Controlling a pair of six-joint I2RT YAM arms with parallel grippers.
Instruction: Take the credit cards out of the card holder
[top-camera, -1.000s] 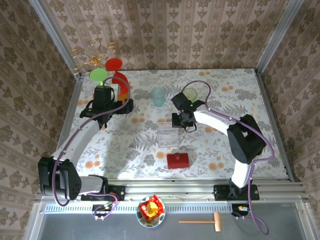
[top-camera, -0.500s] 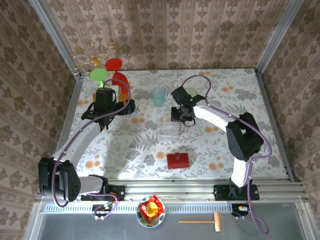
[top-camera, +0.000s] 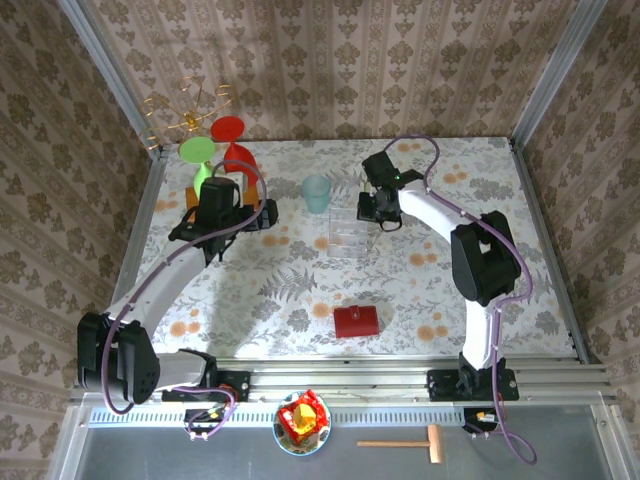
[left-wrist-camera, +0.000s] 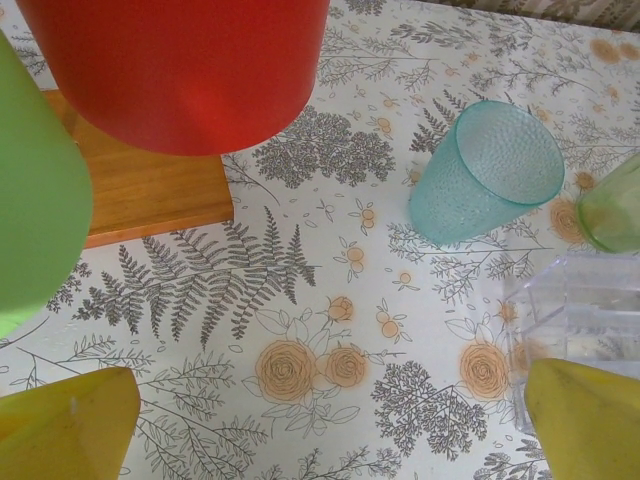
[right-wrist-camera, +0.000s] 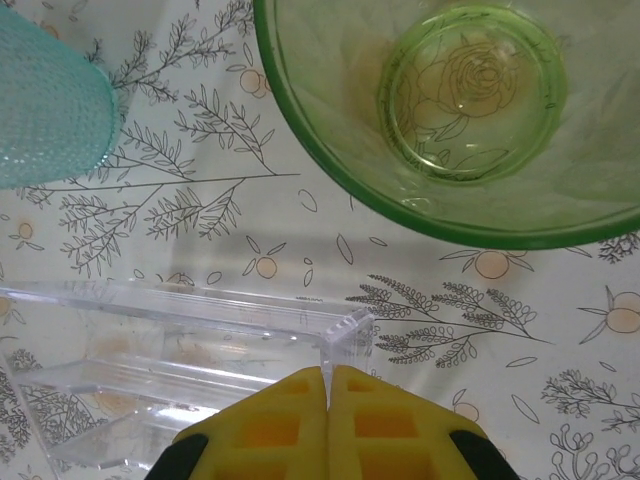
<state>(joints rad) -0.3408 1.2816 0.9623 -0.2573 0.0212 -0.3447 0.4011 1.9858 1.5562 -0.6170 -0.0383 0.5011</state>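
The right gripper (right-wrist-camera: 328, 374) has its jaws pressed together on the thin wall of a clear box (top-camera: 345, 232). Since a second ago it has moved that box away from the card holder (top-camera: 356, 321) toward the far side, so the box now sits just beside the teal cup (top-camera: 316, 192) and near a green glass bowl (right-wrist-camera: 450, 110). The left gripper (left-wrist-camera: 330, 420) hangs with its jaws wide apart and nothing between them. It has shifted a little to the right and is close to a wooden base (left-wrist-camera: 150, 190) carrying a red disc (left-wrist-camera: 180, 70). The card holder lies closed and has not moved, on the near part of the tabletop (top-camera: 250, 290), well apart from both grippers. The tabletop is printed with ferns and orange roses; patterned wallpaper (top-camera: 330, 70) lines the walls
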